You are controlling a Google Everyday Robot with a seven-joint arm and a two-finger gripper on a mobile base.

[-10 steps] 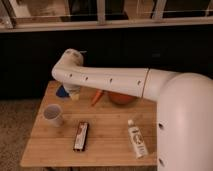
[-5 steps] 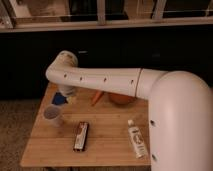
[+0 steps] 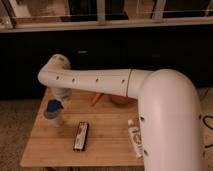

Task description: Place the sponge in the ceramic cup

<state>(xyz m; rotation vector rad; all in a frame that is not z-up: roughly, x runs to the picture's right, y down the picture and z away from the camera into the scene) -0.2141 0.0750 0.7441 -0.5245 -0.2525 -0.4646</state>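
Observation:
A pale ceramic cup (image 3: 55, 118) stands on the left part of the wooden table (image 3: 107, 130). The blue sponge (image 3: 53, 105) hangs right at the cup's mouth, and I cannot tell whether it touches the rim. My gripper (image 3: 59, 99) points down from the end of the white arm, just above the cup, and is shut on the sponge. The arm leaves most of the gripper in view.
A black rectangular object (image 3: 81, 136) lies at the table's middle front. A white tube (image 3: 135, 142) lies to the right. An orange carrot-like piece (image 3: 96, 98) and an orange bowl (image 3: 120, 99) sit at the back, partly under the arm. Dark cabinets stand behind the table.
The gripper has carried the sponge down and to the left, from behind the cup to right over its mouth. The cup and the other objects have stayed put.

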